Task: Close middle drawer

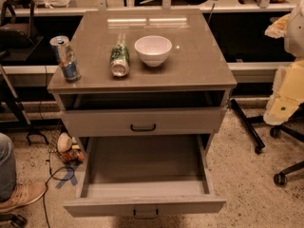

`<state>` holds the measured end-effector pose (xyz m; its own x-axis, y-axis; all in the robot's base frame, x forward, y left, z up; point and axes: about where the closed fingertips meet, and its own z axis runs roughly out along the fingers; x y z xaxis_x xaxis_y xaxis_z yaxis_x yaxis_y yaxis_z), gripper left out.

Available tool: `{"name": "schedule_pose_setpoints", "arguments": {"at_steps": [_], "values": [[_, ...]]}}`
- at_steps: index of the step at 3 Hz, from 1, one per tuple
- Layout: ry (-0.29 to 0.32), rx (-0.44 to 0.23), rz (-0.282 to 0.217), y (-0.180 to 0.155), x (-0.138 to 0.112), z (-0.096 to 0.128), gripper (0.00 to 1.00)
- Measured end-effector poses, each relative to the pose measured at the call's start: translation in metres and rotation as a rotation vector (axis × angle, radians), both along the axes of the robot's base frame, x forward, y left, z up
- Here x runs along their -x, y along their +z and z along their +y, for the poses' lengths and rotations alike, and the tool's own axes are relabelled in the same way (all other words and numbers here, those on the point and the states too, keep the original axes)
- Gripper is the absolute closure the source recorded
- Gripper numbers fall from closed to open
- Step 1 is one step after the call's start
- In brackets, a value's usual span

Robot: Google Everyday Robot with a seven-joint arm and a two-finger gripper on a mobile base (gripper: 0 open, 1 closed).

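The grey-beige wooden middle drawer [145,206] stands open, hiding what lies beneath. The gripper is at the right edge of the frame, its claw open. Speckled floor [247,184] surrounds the cabinet.

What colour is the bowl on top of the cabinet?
White. The bowl shows best in the camera view; the end effector hangs at the far right.

Nothing legible anywhere: no word, brand, number or sign clear enough to read. Printed wrap on the upright blue-and-silver can [65,58], far left of the gripper [281,106] at the right edge, too blurred to make out. Likewise on the green patterned can [119,60] lying on its side, also left of the gripper. No lettering on the pale gripper itself, only a small green dot.
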<state>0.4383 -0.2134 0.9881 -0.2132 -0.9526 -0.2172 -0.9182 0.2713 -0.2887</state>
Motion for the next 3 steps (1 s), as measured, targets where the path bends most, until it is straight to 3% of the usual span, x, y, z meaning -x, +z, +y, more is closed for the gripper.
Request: {"name": "schedule_pose_setpoints", "arguments": {"at_steps": [2,3], "values": [[-0.010,-0.012,0.020,-0.010,0.000,0.001,0.00],[-0.067,-0.109,0.132,-0.069,0.008,0.005,0.00]]}}
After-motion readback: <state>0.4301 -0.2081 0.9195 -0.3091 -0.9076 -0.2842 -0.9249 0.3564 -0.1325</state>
